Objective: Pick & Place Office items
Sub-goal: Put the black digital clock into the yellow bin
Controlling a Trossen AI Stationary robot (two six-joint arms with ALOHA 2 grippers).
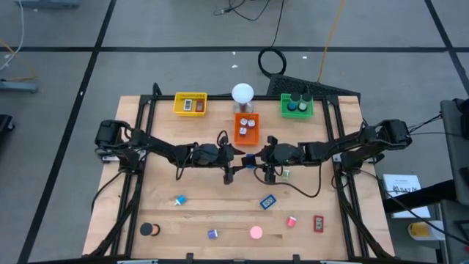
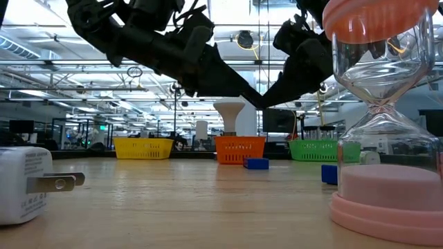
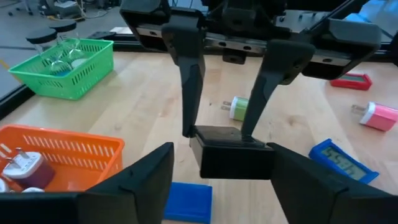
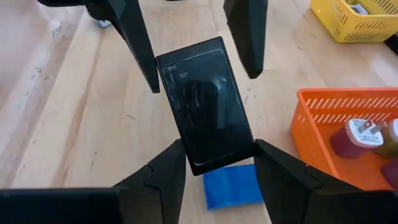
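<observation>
A flat black rectangular block hangs in the air over the table's middle, between my two grippers. My right gripper is shut on one end of it. My left gripper is open, its fingers standing on either side of the block's other end. In the high view the grippers meet just in front of the orange tray: left gripper, right gripper. A blue block lies flat on the table under them. My right gripper pinches the black block's end between its two fingers, one on each long side. The fingers come from the table's right, slanting a little down, and lie along the block. The block is lifted clear of the table, above the blue block.
A yellow tray, a white globe lamp and a green tray stand at the back. A green-white plug lies near the grippers. Several small items lie toward the near edge, among them a black roll, a pink hourglass and a red piece.
</observation>
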